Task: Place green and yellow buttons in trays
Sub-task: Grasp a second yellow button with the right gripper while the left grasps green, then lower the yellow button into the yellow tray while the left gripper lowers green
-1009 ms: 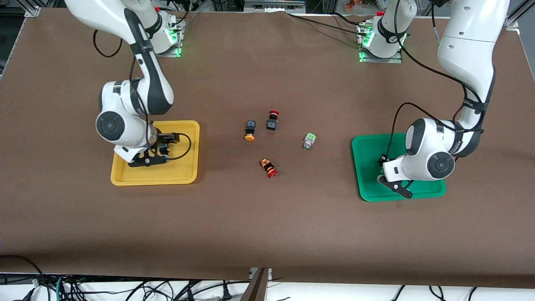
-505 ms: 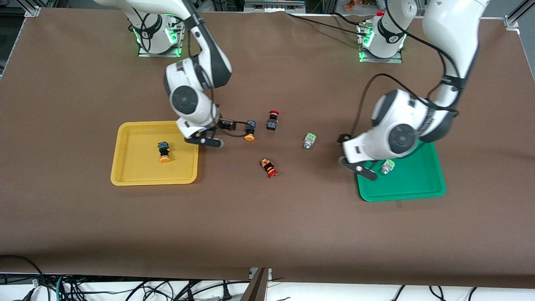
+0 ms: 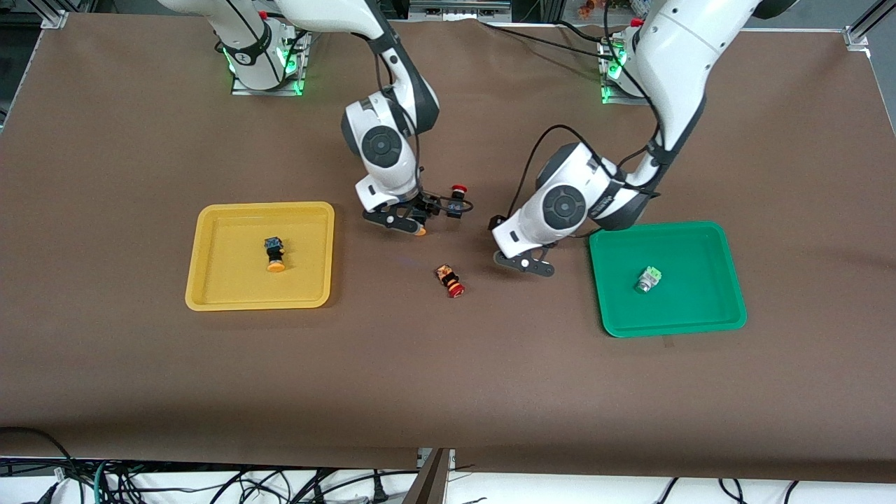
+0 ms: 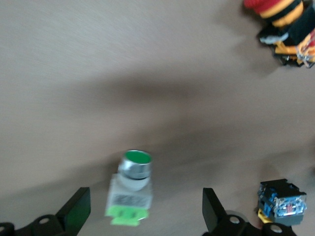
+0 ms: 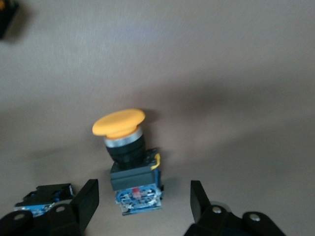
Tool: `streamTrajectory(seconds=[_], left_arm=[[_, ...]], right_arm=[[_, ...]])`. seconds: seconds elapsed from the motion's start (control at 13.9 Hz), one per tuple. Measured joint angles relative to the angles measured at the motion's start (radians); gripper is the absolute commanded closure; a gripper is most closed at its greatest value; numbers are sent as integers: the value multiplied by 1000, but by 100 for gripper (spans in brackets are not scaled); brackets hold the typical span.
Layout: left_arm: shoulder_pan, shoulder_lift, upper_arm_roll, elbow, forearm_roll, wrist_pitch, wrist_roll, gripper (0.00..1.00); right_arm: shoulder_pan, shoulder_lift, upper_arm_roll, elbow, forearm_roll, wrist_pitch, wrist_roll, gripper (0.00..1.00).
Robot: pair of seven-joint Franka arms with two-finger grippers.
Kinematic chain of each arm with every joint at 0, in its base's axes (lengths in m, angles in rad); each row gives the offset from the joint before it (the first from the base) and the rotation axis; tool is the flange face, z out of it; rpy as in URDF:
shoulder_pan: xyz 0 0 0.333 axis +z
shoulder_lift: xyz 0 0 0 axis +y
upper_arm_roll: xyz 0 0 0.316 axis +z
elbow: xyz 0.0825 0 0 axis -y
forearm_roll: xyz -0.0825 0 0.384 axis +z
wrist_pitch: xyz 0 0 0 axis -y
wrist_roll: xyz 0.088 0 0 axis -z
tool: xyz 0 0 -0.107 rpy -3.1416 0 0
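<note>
Item: yellow-capped button (image 5: 127, 156) on the counter (image 3: 448, 378) directly under the right gripper (image 5: 142, 204), jaws released and straddling its body, long axis running out between them. Green button (image 4: 131, 189) likewise between the left gripper's (image 4: 145, 214) parted jaws.

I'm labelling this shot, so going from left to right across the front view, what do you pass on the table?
Yellow tray → yellow button in it → right gripper → orange-patterned red button → left gripper → green tray, holding a green button.
</note>
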Motion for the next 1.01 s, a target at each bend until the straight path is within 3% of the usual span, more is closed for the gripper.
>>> streamTrajectory(seconds=[0.22,0.29,0.36,0.43,0.5,0.58,0.79,1.01], left_arm=[[-6,27,3,0,54,22,-17,0],[-6,31,6,0,58,22,-18,1],[-6,33,7,0,60,22,-19,49],[-6,34,8,0,60,22,-19,80],[-6,34,8,0,60,22,-20,96],[-6,34,9,0,61,22,-20,100],[-4,33,11,2,65,-15,-20,100],[10,5,17,22,129,-122,-18,100]], right_arm=[[26,24,-5,3,1,24,7,100],[26,19,-15,7,1,17,5,100],[26,13,-33,10,1,-5,-3,100],[26,6,-60,15,1,-44,-26,100],[25,-7,-96,19,2,-94,-70,100],[25,-23,-140,21,3,-148,-127,100],[21,-70,-299,22,5,-312,-375,100],[9,-77,-418,-13,6,-356,-611,100]])
